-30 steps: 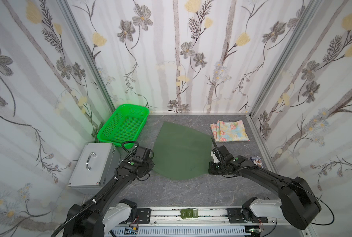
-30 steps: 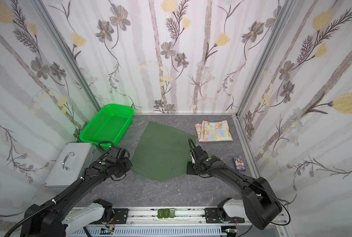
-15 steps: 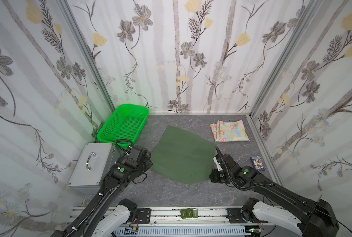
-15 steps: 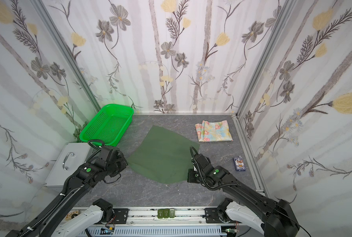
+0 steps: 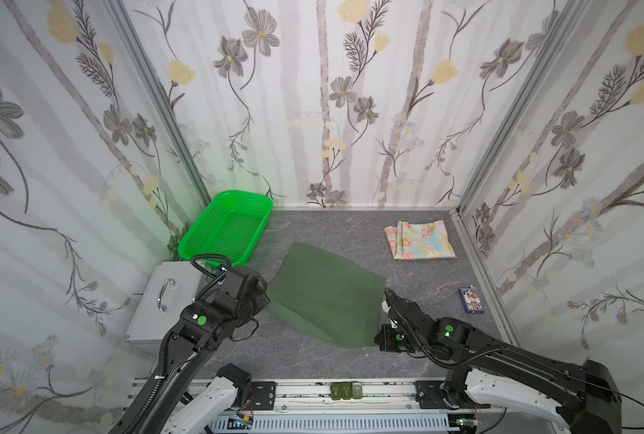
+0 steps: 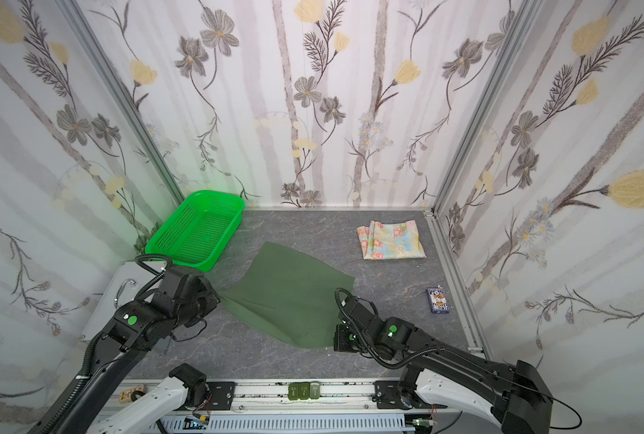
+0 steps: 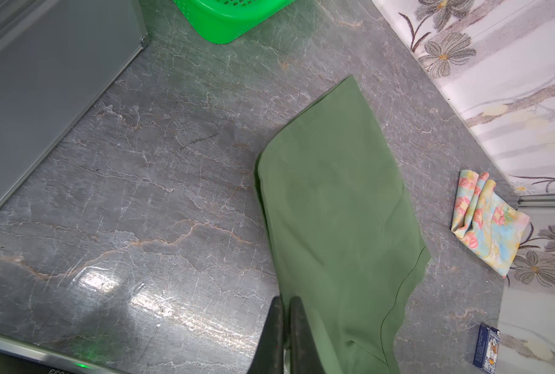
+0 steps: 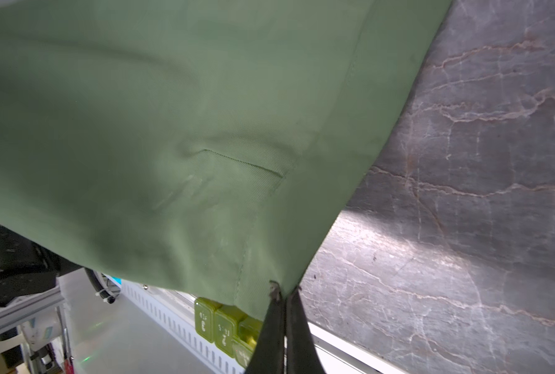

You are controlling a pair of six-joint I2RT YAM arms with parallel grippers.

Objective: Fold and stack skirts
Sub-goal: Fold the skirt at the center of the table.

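Observation:
The dark green skirt (image 5: 328, 297) lies spread in the middle of the grey table in both top views, its near edge raised off the surface. My left gripper (image 5: 266, 297) is shut on the skirt's left corner, with the cloth (image 7: 334, 210) running away from its pinched fingers (image 7: 297, 311). My right gripper (image 5: 377, 338) is shut on the near right corner, where the hem (image 8: 172, 113) hangs from its fingertips (image 8: 297, 311). The pastel floral skirt (image 5: 420, 240) lies folded at the back right, apart from both grippers.
A bright green mesh basket (image 5: 243, 193) stands at the back left. A grey metal case with a handle (image 5: 162, 297) sits beside my left arm. A blue card pack (image 5: 471, 299) lies by the right wall. Small green blocks (image 5: 346, 390) sit on the front rail.
My left gripper has risen and my right gripper has drawn back toward the front rail, both with the green skirt's corners pinched. The skirt has slid nearer and its near edge has risen off the table.

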